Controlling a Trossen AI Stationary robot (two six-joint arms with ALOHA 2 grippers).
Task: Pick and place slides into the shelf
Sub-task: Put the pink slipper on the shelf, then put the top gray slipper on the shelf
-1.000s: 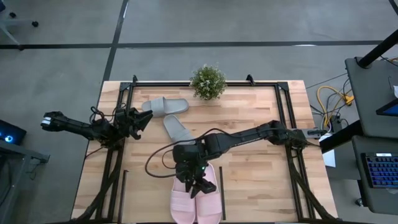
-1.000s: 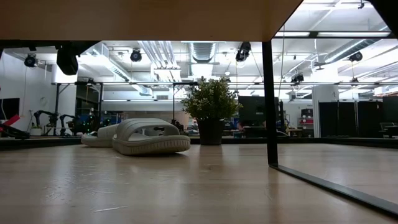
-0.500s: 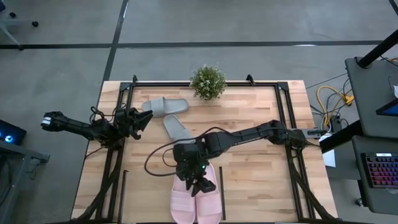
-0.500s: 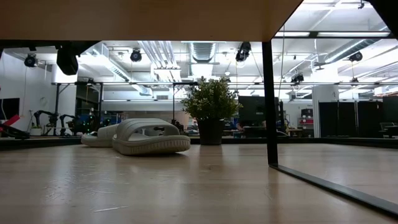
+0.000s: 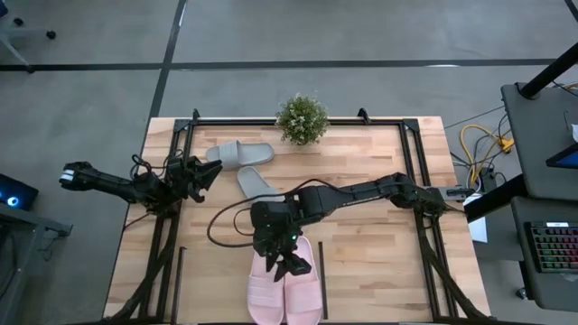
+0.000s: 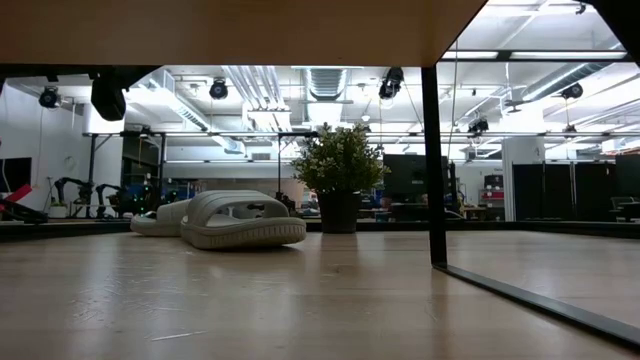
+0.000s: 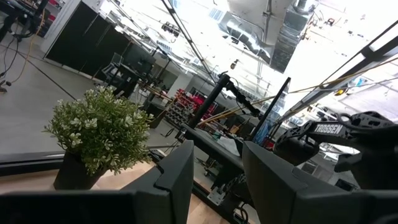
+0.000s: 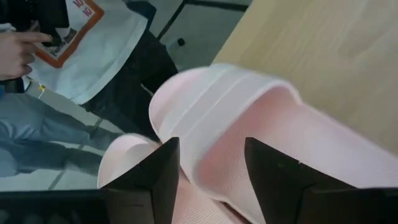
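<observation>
Across pale butcher-block table, counted four rubber slides. Found wide-strapped pale pink pair lying side by side at near edge, just beside a thin black upright of the low shelf, so judged as placed in its bay. Spotted grey-green pair well apart from there, at the far side: one slide near small potted green plant, the other slide angled just beside it, touching or nearly so (could not tell which).

Traced right gripper to a spot directly above the pink pair's heel end. Through its wrist camera, saw dark fingers spread apart, with pink strap beyond the gap and nothing pinched: released, not grasping. Placed left gripper at the table's left side, close to the grey-green pair, likewise parted and empty, apparently waiting.

Reckoned half the job done, with both grey-green slides left to fetch.

Worried about the withdrawal: lifting out at a slant with a fingertip low could catch the soft strap and drag the pink slide askew, or tip it off the near edge toward the person's hand beyond. Also expected trouble picking the grey-green slides singly, given how close together they lay.
</observation>
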